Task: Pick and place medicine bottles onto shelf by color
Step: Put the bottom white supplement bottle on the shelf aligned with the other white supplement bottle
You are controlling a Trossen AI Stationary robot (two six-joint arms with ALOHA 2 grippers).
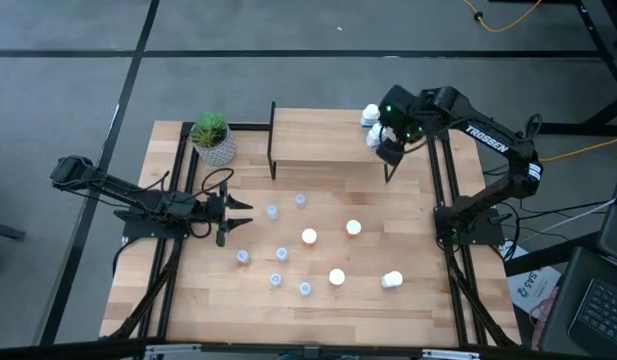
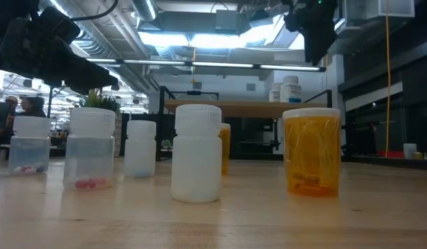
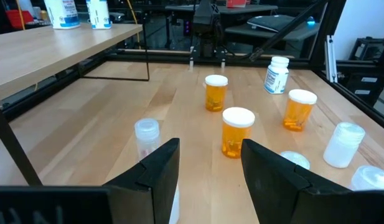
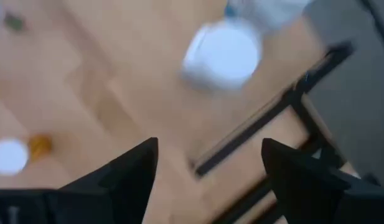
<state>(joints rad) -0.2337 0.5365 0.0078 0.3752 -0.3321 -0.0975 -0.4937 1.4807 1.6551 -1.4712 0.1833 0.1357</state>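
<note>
While two white bottles (image 1: 371, 125) are seen standing on the right end of the shelf (image 1: 318, 135), many more bottles are left down on the table (image 1: 408, 310). The right gripper (image 1: 391, 143) is held up over that end of the shelf, just beside the white bottles, with its fingers spread wide and nothing between them. The left gripper (image 1: 238, 206) is kept low at the left side of the table, its fingers parted and nothing pinched. One more white bottle (image 1: 392, 280) is standing upright near the front right of the table, well apart from both grippers. It is judged to be nearer the right arm, so that arm would likely be sent back toward the front for it. The orange bottles (image 1: 309, 237) are stood upright in the middle, between the arms.
</note>
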